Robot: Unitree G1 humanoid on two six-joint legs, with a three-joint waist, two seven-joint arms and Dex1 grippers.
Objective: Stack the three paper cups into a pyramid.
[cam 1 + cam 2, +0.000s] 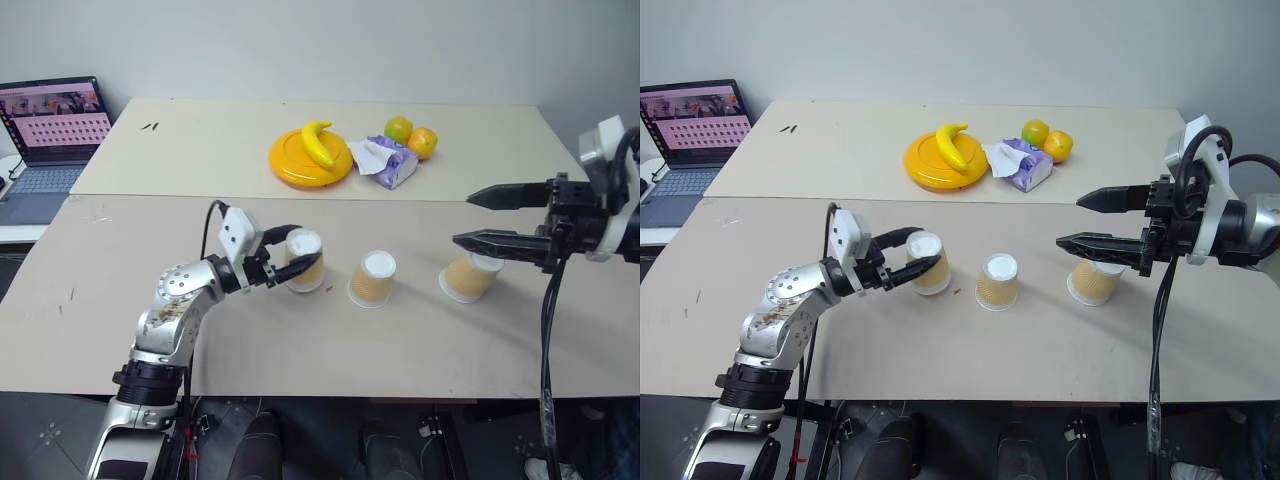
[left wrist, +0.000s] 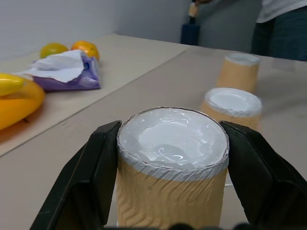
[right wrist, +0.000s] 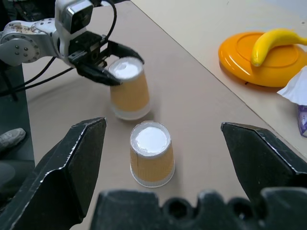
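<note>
Cups, three of them, all upside down in a loose row across the near surface (image 1: 120, 310), white bases up and none stacked yet. Left claw (image 1: 912, 259) has clamped its two black fingers onto the left cup (image 1: 928, 264), one finger on each side just under the white base, and in the left wrist view that cup (image 2: 171, 167) sits snug between both pads. Middle cup (image 1: 997, 281) stands alone, a gap either side of it, touched by nothing. Over on the right, the right cup (image 1: 1092, 280) sits flat, and the right claw (image 1: 1080, 220) hangs just above it with its fingers spread wide, gripping nothing at all. From the right wrist view those spread fingers frame the middle cup (image 3: 151, 153), with the held one farther off. On the far surface behind: a yellow plate (image 1: 295, 160) carrying a banana (image 1: 317, 143), a tissue pack (image 1: 392, 162) beside it, then a yellow-green fruit and an orange. A laptop (image 1: 45, 140) is open at the far left.
</note>
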